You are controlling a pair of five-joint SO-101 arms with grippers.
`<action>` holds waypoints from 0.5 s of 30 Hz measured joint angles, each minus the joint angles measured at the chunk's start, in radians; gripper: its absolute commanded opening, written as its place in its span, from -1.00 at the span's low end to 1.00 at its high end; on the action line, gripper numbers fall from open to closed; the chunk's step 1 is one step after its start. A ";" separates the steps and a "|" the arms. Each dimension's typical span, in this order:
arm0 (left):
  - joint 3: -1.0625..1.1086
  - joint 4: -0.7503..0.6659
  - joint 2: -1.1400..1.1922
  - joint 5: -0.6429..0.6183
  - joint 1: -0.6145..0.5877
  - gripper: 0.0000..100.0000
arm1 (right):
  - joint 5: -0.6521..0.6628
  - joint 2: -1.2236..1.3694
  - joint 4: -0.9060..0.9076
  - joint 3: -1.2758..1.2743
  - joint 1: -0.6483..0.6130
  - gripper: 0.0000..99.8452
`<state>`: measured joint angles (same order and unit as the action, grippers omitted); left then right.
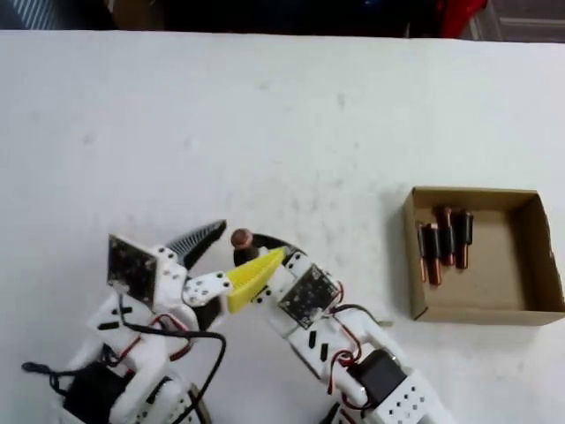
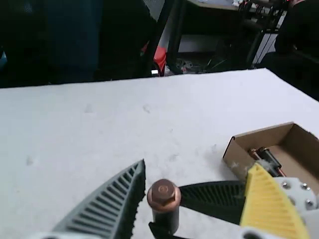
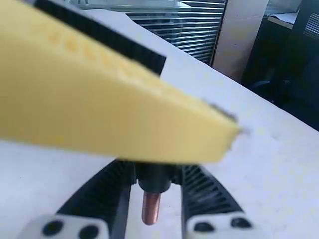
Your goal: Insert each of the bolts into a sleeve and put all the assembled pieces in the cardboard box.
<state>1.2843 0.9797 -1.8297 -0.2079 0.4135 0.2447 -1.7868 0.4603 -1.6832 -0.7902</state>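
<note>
- The table (image 1: 265, 115) carries everything. The cardboard box (image 1: 508, 274) sits on the right arm's side, well apart from both arms, with four assembled pieces (image 1: 446, 238) lying side by side in it.
- My right gripper (image 3: 155, 173) is clamped on the sleeve (image 2: 165, 217), one dark ribbed finger on each side. For the carry I'd hold that pressure even, so the piece can't twist in the grip.
- My left gripper (image 1: 252, 241) stands wide apart. Its grey finger (image 2: 112, 204) is just beside the head of the bolt (image 2: 163, 194), and its yellow finger (image 2: 269, 204) crosses above the right gripper's dark finger. I judge it should back straight out first, because a sideways sweep could knock the piece.
- The bolt looks seated: its head sits against the sleeve's top and the copper shank end (image 3: 150, 209) pokes out the other end. So I read the step in hand as delivery, not insertion.
- For the drop I'd aim at the bare part of the box floor, clear of the four pieces. I'd go in low over the wall and part the fingers only once inside.
- Writing: I can read none on the box, the sleeve or the bolt.
</note>
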 measured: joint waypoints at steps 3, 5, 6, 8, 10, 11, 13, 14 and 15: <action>-0.046 -0.002 0.000 0.000 0.000 -0.34 | 0.000 0.000 0.000 0.000 -0.003 -0.97; -0.061 -0.002 0.000 0.008 -0.009 -0.34 | 0.000 0.000 0.000 0.000 -0.002 -0.97; -0.064 -0.002 0.000 0.029 -0.028 -0.34 | 0.000 0.000 0.000 0.000 -0.002 -0.97; -0.064 -0.002 0.000 0.066 -0.080 -0.35 | 0.000 0.000 0.000 0.000 -0.002 -0.97; -0.064 -0.002 0.000 0.095 -0.152 -0.46 | 0.000 0.000 0.000 0.000 -0.002 -0.97; -0.064 -0.002 0.000 0.109 -0.186 -0.54 | 0.000 0.000 0.000 0.000 -0.003 -0.97; -0.064 -0.002 0.000 0.141 -0.239 -0.75 | 0.000 0.000 0.000 0.000 -0.002 -0.97; -0.064 -0.002 0.000 0.163 -0.264 -0.86 | 0.000 0.000 0.000 0.000 -0.002 -0.97; -0.064 -0.002 0.000 0.183 -0.285 -0.96 | 0.000 0.000 0.000 0.000 0.000 -0.97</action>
<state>1.2198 0.9782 -1.8297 -0.0253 0.1281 0.2447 -1.7868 0.4603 -1.6832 -0.7902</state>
